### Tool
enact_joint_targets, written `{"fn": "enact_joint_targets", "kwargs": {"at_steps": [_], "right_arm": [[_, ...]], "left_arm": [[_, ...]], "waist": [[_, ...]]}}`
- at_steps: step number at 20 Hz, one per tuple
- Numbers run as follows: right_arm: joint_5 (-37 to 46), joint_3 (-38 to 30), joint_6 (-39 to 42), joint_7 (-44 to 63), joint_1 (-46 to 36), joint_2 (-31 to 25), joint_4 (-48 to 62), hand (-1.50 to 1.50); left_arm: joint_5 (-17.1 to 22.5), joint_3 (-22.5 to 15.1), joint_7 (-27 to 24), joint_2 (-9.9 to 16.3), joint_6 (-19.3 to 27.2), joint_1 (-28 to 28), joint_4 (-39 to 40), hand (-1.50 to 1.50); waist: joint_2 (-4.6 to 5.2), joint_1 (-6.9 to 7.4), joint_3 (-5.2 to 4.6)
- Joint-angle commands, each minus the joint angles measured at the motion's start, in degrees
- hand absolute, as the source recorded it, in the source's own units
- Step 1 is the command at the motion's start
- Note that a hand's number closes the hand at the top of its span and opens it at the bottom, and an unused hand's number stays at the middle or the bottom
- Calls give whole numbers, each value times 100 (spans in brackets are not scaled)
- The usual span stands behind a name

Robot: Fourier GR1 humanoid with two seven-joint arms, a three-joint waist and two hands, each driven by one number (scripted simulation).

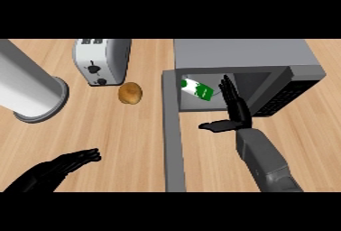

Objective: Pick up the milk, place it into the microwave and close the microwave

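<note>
While boxy milk carton [197, 89] lies inside grey microwave [246, 54].

Nothing here is offering any wording I can read. The milk carton [197, 88], lying inside the microwave [266, 58], is showing green and white patches that may be printing, but no letters or numbers are coming through. The microwave's dark control panel [286, 94] is showing only faint rows of marks, none legible. The toaster [100, 61] is carrying dark knobs and no readable label.
</note>
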Motion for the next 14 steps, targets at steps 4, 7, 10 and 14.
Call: {"fn": "enact_joint_targets", "kwargs": {"at_steps": [4,7,10,14], "right_arm": [[133,355,-47,-130,1441,-28,-834,-150],[143,453,160,-261,2037,-230,-1256,-150],[-24,420,354,-295,2570,-343,-1830,-150],[-106,467,623,-401,3636,-672,-2558,-150]], "left_arm": [[-663,-269,-388,-14,234,-297,282,150],[-1225,-813,-574,-15,728,-340,445,150],[-1735,-850,-718,-15,820,-809,830,150],[-2269,-1386,-910,-15,1006,-953,929,150]], "waist": [[-51,-166,-11],[-54,-239,-18],[-31,-286,-20],[-24,-282,-22]]}}
